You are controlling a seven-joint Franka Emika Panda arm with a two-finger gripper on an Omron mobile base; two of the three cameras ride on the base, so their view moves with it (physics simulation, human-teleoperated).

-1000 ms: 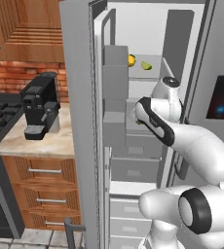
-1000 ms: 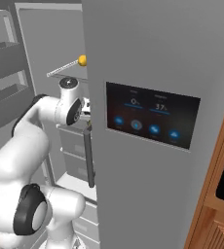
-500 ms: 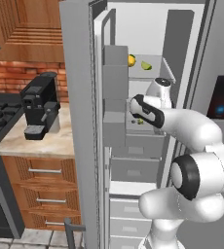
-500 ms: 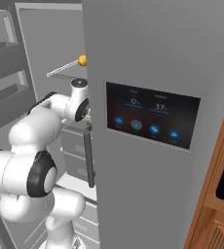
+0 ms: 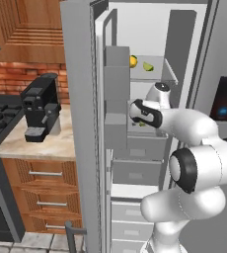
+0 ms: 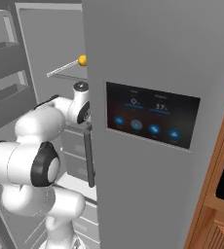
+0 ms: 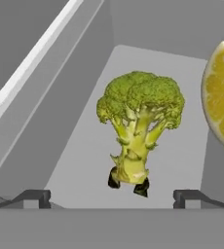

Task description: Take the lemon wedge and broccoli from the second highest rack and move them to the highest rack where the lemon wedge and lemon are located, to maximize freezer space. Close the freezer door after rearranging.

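- My gripper (image 7: 111, 197) is open: its two dark finger tips (image 7: 33, 197) stand wide apart at the bottom of the hand view, with nothing between them.
- The broccoli (image 7: 139, 124) lies straight ahead of the gripper on the grey rack floor (image 7: 84, 155), florets away from me and cut stem toward me. It is near the finger tips but not touching them.
- A lemon wedge (image 7: 220, 99) sits just beside the broccoli at the right edge of the hand view, cut yellow face toward the camera, partly cropped by the frame. I cannot tell whether it touches the broccoli.
- In the left base view my arm (image 5: 184, 123) reaches into the open freezer (image 5: 150, 29) at the second highest rack. A small green patch of the broccoli (image 5: 142, 124) shows just past the hand.
- On the highest rack (image 5: 152, 74), above my hand, a whole lemon (image 5: 133, 61) and a second, greenish wedge (image 5: 148, 66) lie side by side, near each other.
- The freezer door (image 5: 81, 123) stands open to my left, with its grey door bins facing inward.
- In the right base view the lemon (image 6: 83, 60) shows at the edge of the top rack, above my wrist.
- A touch panel (image 6: 150, 121) sits on the closed right-hand door.
- A black coffee machine (image 5: 41, 106) stands on the counter (image 5: 41, 143) to the left of the freezer.
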